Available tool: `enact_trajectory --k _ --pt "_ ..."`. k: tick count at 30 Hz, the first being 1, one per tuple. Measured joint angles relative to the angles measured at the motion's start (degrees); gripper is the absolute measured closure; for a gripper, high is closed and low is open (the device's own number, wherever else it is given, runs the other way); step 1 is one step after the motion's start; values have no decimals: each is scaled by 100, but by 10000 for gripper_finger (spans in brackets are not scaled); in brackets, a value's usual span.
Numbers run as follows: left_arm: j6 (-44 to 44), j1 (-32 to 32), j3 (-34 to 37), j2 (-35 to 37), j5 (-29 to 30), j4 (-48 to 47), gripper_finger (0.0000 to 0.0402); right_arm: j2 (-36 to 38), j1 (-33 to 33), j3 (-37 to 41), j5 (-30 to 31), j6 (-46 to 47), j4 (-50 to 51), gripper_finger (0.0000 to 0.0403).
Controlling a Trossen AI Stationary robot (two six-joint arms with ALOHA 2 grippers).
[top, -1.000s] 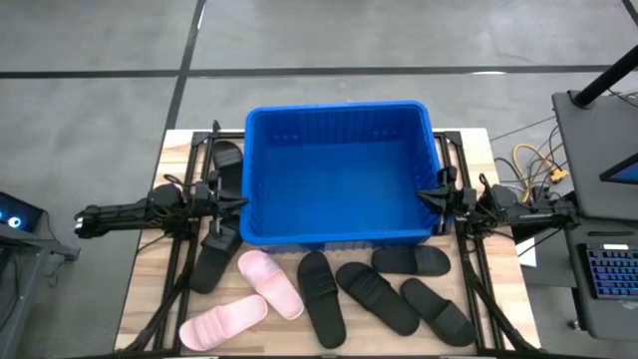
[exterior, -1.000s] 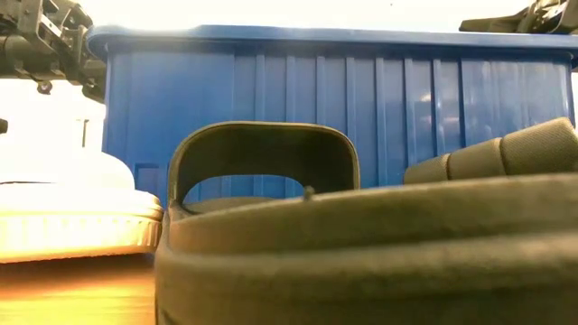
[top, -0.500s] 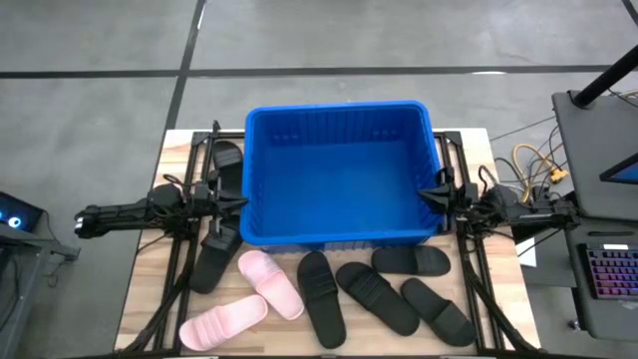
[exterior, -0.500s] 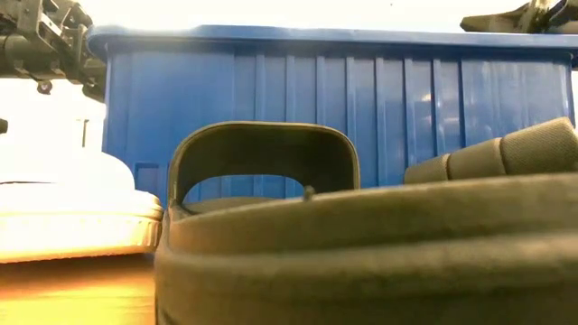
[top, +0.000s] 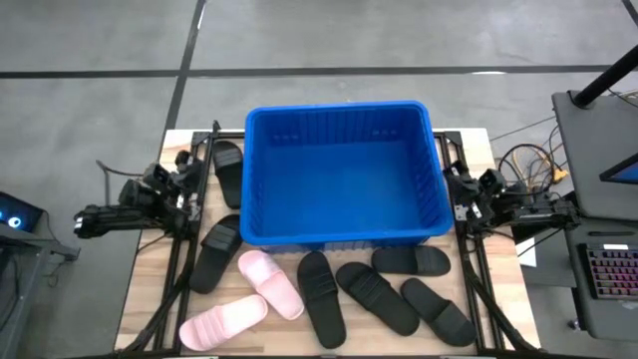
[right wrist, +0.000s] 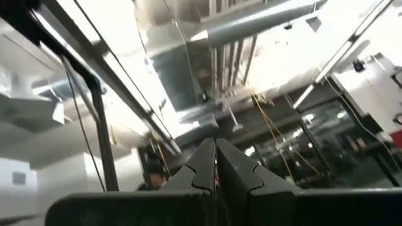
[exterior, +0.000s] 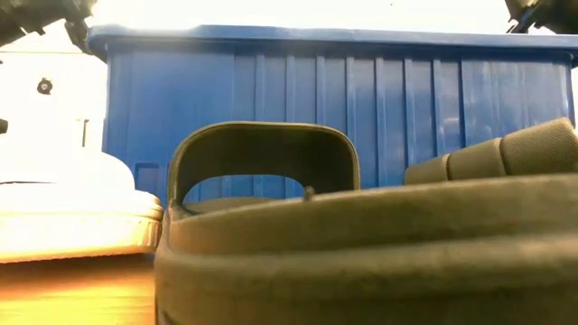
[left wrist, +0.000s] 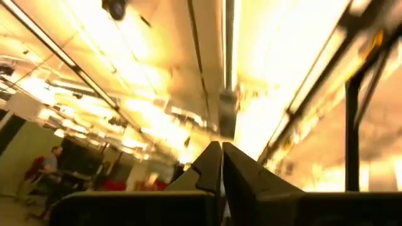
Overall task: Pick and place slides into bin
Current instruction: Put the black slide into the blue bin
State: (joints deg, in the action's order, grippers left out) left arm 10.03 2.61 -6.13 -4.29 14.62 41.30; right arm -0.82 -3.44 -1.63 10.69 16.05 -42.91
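The blue bin (top: 339,175) stands on the table's far middle and holds no slides. Several black slides lie flat on the table: one left of the bin (top: 228,170), one at its near left corner (top: 212,254), and several before it (top: 377,296). Two pale pink slides (top: 269,282) (top: 223,321) lie at the near left. My left gripper (top: 187,184) is left of the bin, shut and empty, and its wrist view (left wrist: 221,145) faces the ceiling. My right gripper (top: 457,189) is right of the bin, shut and empty, likewise tipped up (right wrist: 215,143).
Black frame rails (top: 179,269) run along both sides of the table. Cables (top: 528,165) and a laptop stand (top: 598,150) are off the table's right edge. In the low view a black slide (exterior: 361,253) fills the foreground before the bin's wall (exterior: 343,117).
Both grippers have drawn back from the bin's side walls, the left toward the table's left edge and the right toward its right edge. Both have tipped upward and risen. The slides and the bin have stayed in place.
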Motion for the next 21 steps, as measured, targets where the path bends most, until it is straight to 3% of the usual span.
enact_trajectory --k 4,8,14,19,21 --pt "-612 0 0 4 -18 145 402 0 0 0 597 -486 -4 394" --pt "-592 0 0 -7 -18 185 402 -7 1 0 1158 -754 11 394" --pt "269 0 -31 -24 108 689 402 -7 2 0 1249 -775 102 394" --pt "-647 0 -54 -210 -840 1803 402 -9 0 0 1343 -905 116 394" --pt "-780 0 -120 -360 -968 2146 402 -9 0 0 1353 -930 110 394"
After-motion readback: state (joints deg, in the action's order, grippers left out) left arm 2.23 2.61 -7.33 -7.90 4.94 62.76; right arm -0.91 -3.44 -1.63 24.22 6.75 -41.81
